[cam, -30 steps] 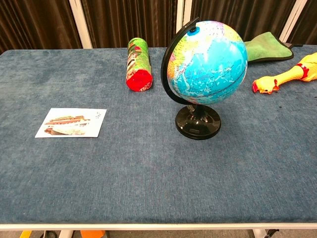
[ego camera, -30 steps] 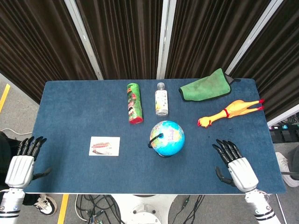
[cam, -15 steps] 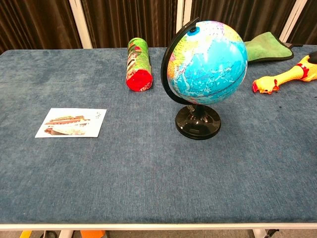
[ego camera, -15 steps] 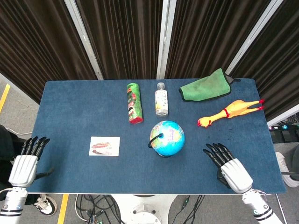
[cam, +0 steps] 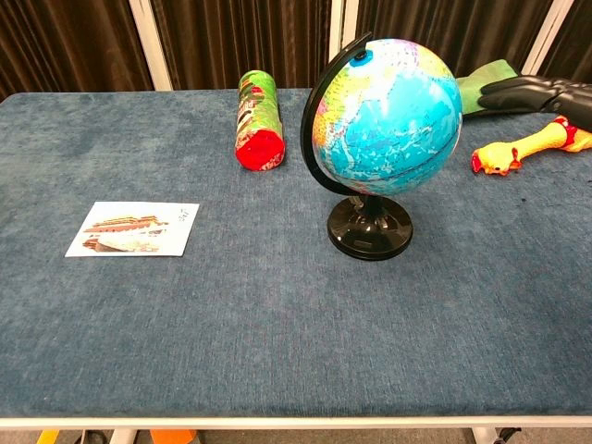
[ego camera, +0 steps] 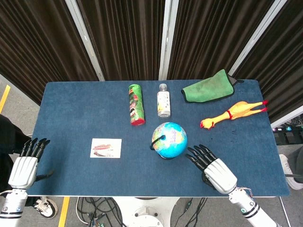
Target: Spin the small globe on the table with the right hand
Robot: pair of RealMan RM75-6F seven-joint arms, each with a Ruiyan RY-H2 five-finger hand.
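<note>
Apparently globe [cam: 387, 118] axis tilted, pole toward upper left.

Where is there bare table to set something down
The widest bare stretch is the left end of the table, left of the can and above the card. The front edge between card and globe is free too. The back right, around bottle, cloth and rubber chicken, is crowded.

From my seat the globe [ego camera: 170, 140] stood near the table's [ego camera: 71, 109] middle. My right hand [ego camera: 212, 169] lay just beside it to the right, not touching. A card [ego camera: 106, 148] lay left of the globe. Behind the globe lay a can [ego camera: 136, 104] and a bottle [ego camera: 164, 100] side by side, the can on the left. A cloth [ego camera: 209, 87] sat at the far right, a rubber chicken [ego camera: 231, 114] before it. My left hand [ego camera: 24, 165] hung off the near left edge.
</note>
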